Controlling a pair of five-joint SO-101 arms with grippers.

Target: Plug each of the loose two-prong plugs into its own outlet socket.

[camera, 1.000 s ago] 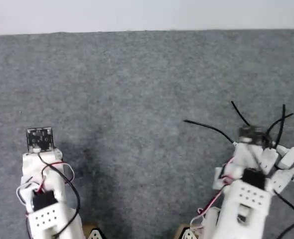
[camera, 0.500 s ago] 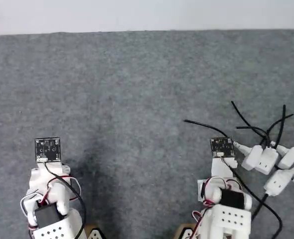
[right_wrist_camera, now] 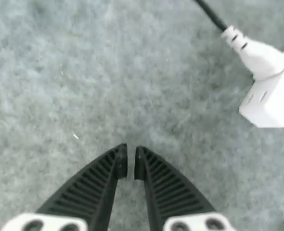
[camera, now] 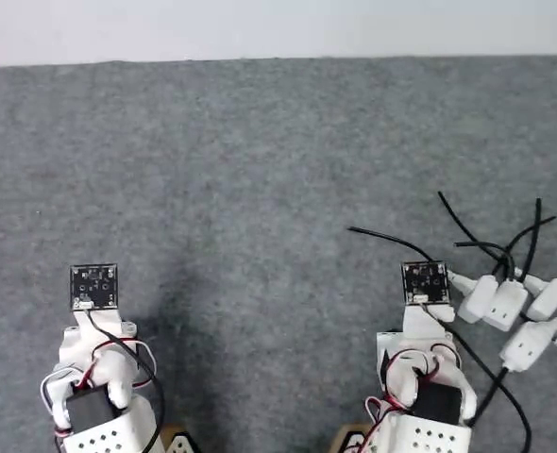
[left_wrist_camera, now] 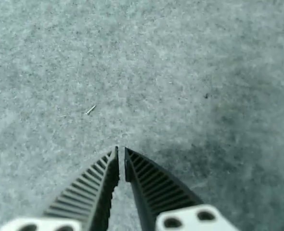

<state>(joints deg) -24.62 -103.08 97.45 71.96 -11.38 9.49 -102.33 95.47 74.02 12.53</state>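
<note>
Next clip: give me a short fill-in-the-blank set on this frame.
1. The left hand and right hand are shut, both holding ____.
2. The white plugs lie beside the ____ arm.
3. Their cords are coloured ____.
Missing words: nothing; right; black.

left end effector (left_wrist_camera: 121, 150), right end effector (right_wrist_camera: 131, 148), closed

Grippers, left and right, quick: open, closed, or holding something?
Left gripper: closed, holding nothing.
Right gripper: closed, holding nothing.
</note>
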